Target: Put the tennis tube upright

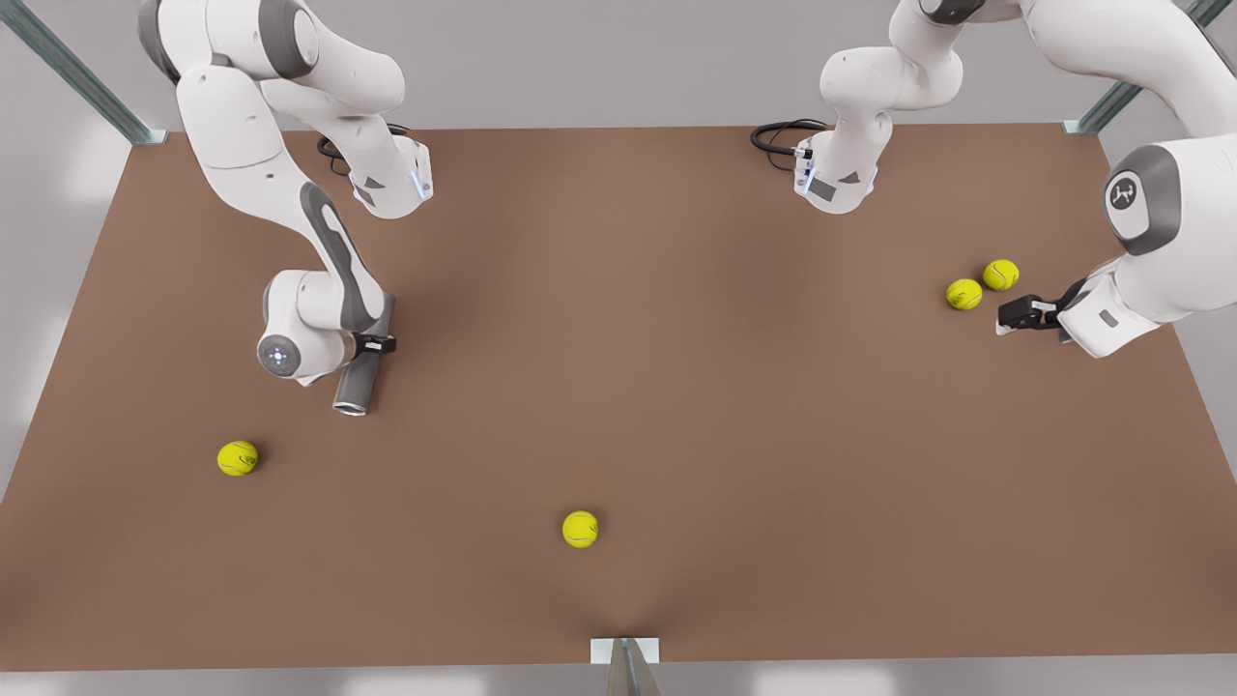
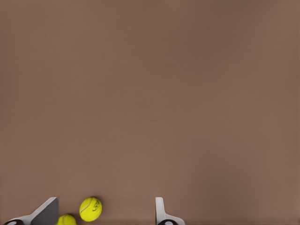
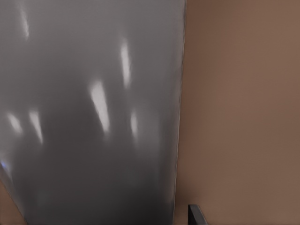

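Note:
The tennis tube [image 1: 356, 382] is a dark grey cylinder held tilted in my right gripper at the front view's left, silvery rim toward the near edge. My right gripper [image 1: 375, 343] is clamped across its upper part. In the right wrist view the tube's grey wall [image 3: 93, 117] is very close, with one fingertip [image 3: 197, 215] beside it. My left gripper [image 1: 1017, 315] hovers low at the front view's right, open with nothing between its fingers [image 2: 161, 212], just short of two tennis balls.
Two yellow-green tennis balls [image 1: 963, 293] [image 1: 1000, 275] lie by the left gripper, seen also as balls [image 2: 90, 208] [image 2: 67, 219]. Another ball [image 1: 238, 457] lies near the tube's rim end, and one ball [image 1: 580, 529] near the front middle. The brown table [image 1: 676, 338] is bare between the arms.

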